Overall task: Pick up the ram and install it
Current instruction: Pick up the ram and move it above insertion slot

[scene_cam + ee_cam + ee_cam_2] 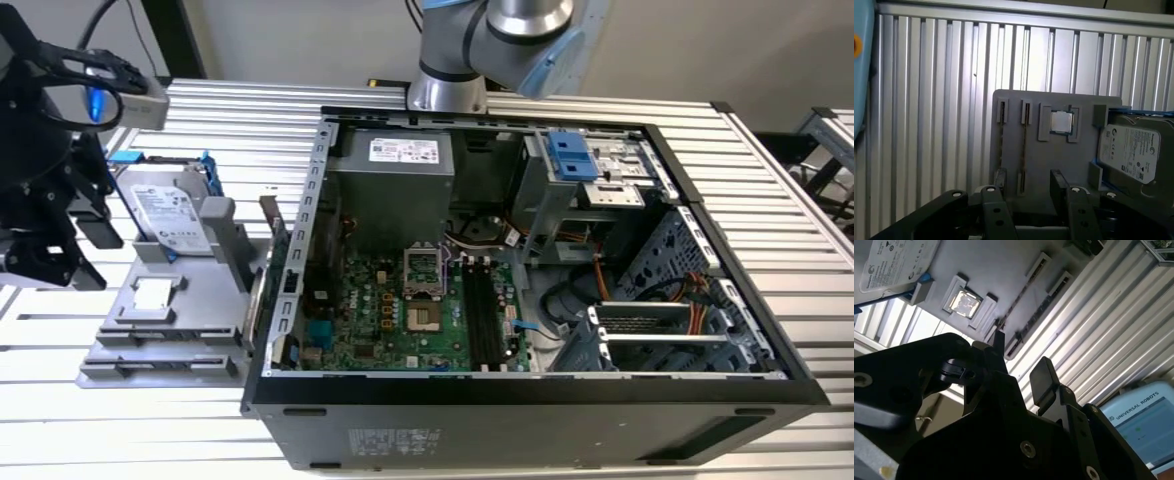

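White label on the hard drive (171,212), packed with small print, and there it is again in both wrist views (896,262) (1131,150), its lines too fine to make out. Inside the computer case (534,440), a white sticker (403,151) with dark print sits on the grey power supply (394,195). Low on the case's outer wall, a pale printed plate (394,441), probably a rating label. In the second wrist view, a blue-and-white screen (1146,422) carries one line of capitals.

I see the slatted metal table (134,435) carrying an open computer case (534,430); a grey parts holder (147,352) lies beside it.
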